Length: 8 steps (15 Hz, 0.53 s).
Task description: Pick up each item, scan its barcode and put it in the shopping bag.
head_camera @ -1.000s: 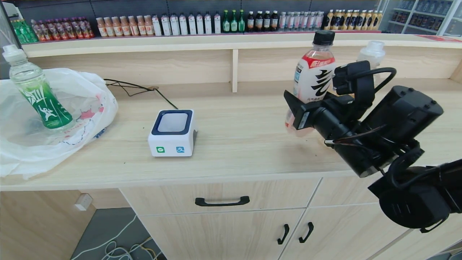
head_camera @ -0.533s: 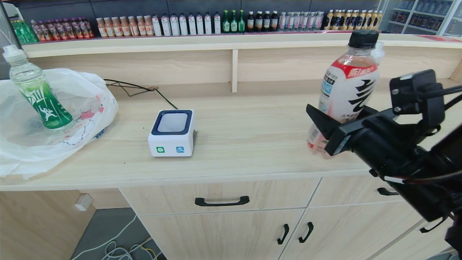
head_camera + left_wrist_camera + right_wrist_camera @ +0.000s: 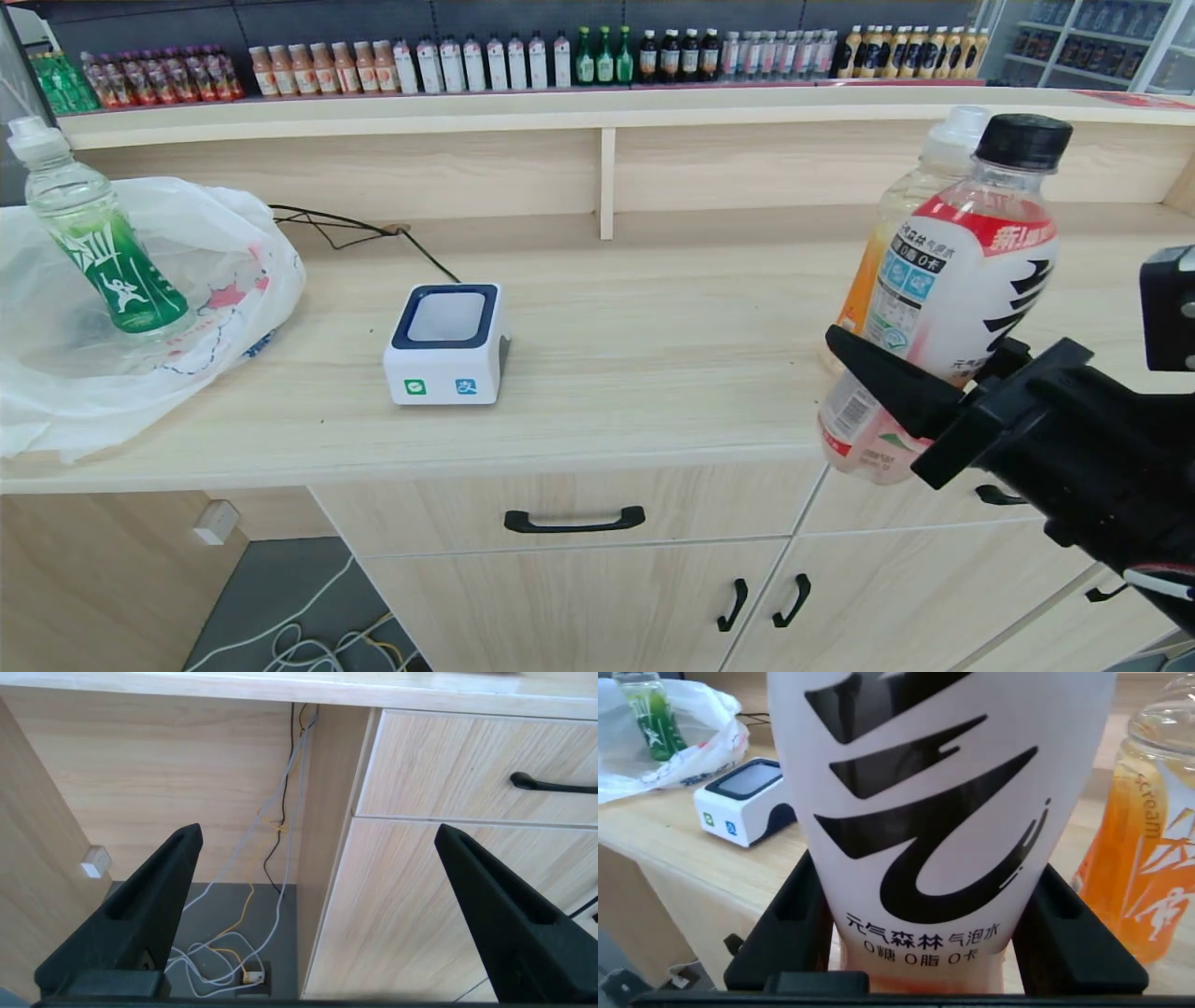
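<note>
the right gripper (image 3: 922,403) is clamped on the waist of the pink bottle (image 3: 966,280), which it holds upright in the air over the counter (image 3: 635,308) edge, well right of the scanner (image 3: 446,343). the left gripper (image 3: 318,910) has its fingers spread apart. the bottle looks full, so likely weighty, smooth and slippery with a thin wall that gives; a firm waist hold clear of the barcode suits it.

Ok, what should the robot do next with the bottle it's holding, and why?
Probably swing the bottle left until it hangs over the scanner, barcode turned down towards it. The right gripper has its fingers shut on the bottle, held up at the right side of the counter, while the scanner sits mid-counter facing up with nothing over it.
</note>
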### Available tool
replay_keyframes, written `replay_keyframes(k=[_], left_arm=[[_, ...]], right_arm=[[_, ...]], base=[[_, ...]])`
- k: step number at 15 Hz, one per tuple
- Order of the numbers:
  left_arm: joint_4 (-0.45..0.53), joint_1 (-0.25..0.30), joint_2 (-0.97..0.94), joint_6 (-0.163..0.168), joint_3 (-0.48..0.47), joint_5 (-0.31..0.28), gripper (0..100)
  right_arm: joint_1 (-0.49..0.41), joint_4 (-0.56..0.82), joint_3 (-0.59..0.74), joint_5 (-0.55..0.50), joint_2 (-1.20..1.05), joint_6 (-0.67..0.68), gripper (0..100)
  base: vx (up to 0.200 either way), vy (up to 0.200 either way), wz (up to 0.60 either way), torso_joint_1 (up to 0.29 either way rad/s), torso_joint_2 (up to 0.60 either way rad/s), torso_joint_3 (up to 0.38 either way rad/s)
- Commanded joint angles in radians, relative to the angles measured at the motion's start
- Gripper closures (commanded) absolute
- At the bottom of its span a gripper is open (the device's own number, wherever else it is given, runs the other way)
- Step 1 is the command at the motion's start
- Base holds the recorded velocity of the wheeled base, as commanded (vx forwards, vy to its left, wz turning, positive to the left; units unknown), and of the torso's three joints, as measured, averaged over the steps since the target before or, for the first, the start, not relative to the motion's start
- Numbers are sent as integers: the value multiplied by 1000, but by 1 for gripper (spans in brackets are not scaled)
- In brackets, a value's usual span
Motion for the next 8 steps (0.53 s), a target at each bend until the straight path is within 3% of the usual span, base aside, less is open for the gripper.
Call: replay_keyframes(k=[1, 5, 8], left_arm=[[0, 0, 0, 0, 0, 0, 0], [0, 0, 0, 0, 0, 0, 0], [0, 0, 0, 0, 0, 0, 0]], right_arm=[[-1, -1, 8, 66, 1, 62, 100], [-7, -10, 21, 139, 22, 267, 100], [-5, -33, 6, 226, 54, 295, 100]], base=[[0, 0, 0, 0, 0, 0], [0, 0, 0, 0, 0, 0], [0, 0, 0, 0, 0, 0]])
